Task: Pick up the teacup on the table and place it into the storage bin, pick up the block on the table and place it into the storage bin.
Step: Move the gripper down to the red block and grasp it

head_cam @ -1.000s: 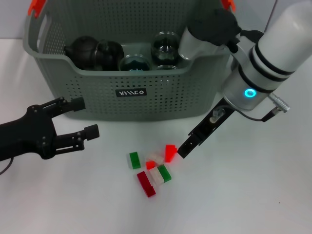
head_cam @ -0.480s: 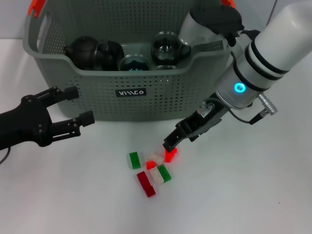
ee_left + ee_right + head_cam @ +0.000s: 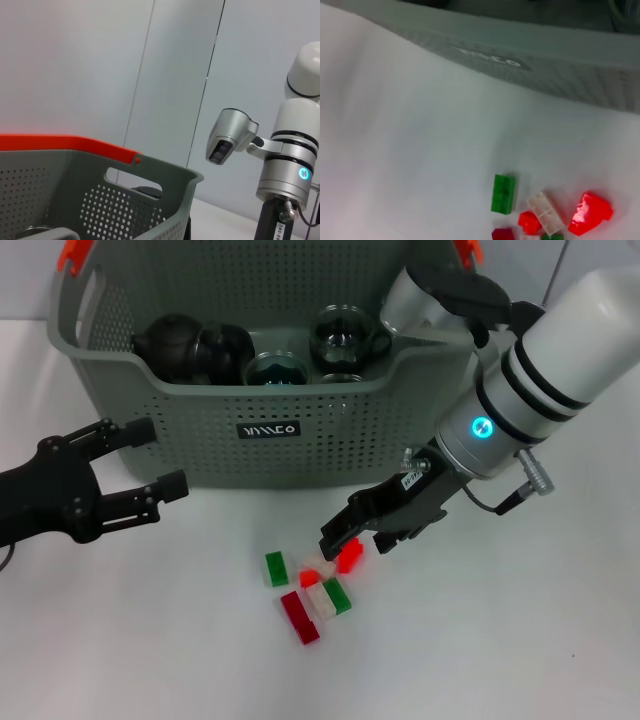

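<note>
Bin (image 3: 300, 455): dark teaware inside. Blocks (image 3: 318, 590): on table, none binned. Right gripper (image 3: 352, 532): open, empty, above them. Left gripper (image 3: 145, 458): open, empty.

We are showing a white right arm (image 3: 560, 350) with black bands, a glowing cyan ring, silver joint housing and grey cable; our left gripper (image 3: 125, 475) is wearing matte black.
</note>
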You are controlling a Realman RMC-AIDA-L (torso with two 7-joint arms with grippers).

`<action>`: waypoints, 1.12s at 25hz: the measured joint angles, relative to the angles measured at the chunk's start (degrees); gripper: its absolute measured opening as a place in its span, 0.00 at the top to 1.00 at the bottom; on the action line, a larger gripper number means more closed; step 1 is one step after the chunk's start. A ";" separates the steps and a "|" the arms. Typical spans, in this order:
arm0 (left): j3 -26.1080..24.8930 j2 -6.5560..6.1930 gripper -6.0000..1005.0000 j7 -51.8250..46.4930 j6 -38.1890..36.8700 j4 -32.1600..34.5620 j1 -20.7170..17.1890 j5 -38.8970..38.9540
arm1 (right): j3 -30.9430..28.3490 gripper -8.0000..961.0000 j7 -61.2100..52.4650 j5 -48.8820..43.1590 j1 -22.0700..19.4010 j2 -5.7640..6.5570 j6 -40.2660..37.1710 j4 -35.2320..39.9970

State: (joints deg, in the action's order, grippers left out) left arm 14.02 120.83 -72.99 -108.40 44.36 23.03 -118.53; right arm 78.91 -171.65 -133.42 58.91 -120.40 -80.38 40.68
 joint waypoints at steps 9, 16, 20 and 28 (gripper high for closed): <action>-0.07 -0.15 0.13 0.31 -0.30 0.40 -0.25 -0.10 | -0.76 0.16 -0.20 0.09 -0.22 0.22 0.52 -1.09; 0.12 -0.15 0.13 0.48 -0.19 0.04 0.06 -0.07 | -0.56 0.16 1.08 -3.21 -0.31 0.26 2.21 -1.59; 0.19 -0.09 0.13 1.03 0.05 -0.49 0.20 0.22 | -0.43 0.16 2.31 -3.73 -0.17 0.25 2.90 -1.39; 0.13 -0.10 0.13 1.10 0.26 -0.77 0.44 0.28 | -0.06 0.16 7.24 -3.64 0.32 -0.10 1.77 1.04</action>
State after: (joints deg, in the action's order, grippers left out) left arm 14.16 120.73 -71.89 -108.15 43.59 23.48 -118.26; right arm 78.85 -164.42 -137.06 59.23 -120.50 -78.61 41.72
